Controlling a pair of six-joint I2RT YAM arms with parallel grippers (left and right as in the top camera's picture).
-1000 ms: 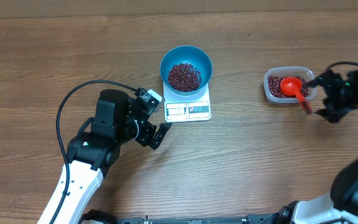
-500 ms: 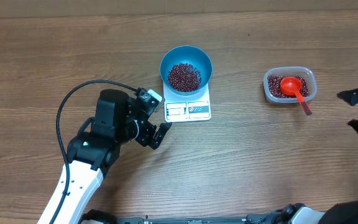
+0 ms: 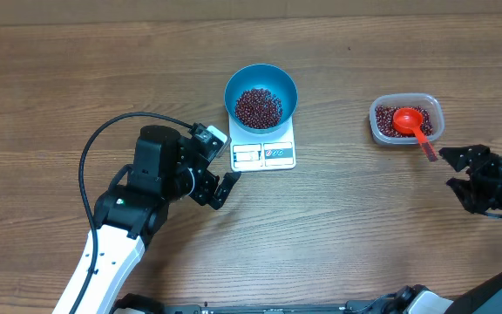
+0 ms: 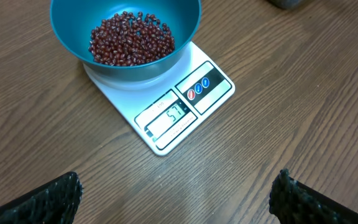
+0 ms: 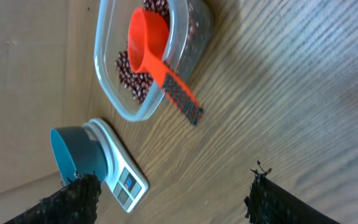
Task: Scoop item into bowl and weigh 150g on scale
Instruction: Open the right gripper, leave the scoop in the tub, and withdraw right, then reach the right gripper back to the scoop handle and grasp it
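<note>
A: On the table (image 3: pixel 59 70), seen from above, where are the beans (image 3: pixel 259 106) kept?

B: A heap is held in the blue bowl (image 3: pixel 261 74), and the bowl is set on the white scale (image 3: pixel 264 155). More beans are kept in the clear box (image 3: pixel 434 105) on the right, with the red scoop (image 3: pixel 406 119) lying in them. The scoop's handle is stuck out over the box edge.

A: And the grippers?

B: The left gripper (image 3: pixel 225 164) is parked just beside the scale, spread wide, with nothing in it. The right gripper (image 3: pixel 454 170) is placed near the handle tip, also spread, with nothing held.

A: What is shown by the left wrist camera?

B: The beans are seen piled in the bottom of the bowl. A number like 57 is shown on the scale's screen, so more beans seem to be needed.

A: And by the right wrist camera?

B: The scoop is seen resting in the box, with its ribbed handle pointed out over the edge. Nothing is touched yet.

A: How is this step best done?

B: The fingers should be lined up on both sides of the ribbed handle before they are shut. The handle should be grabbed near its end, so the box is not bumped. Then small scoops should be carried level, and the screen should be checked each time.
</note>
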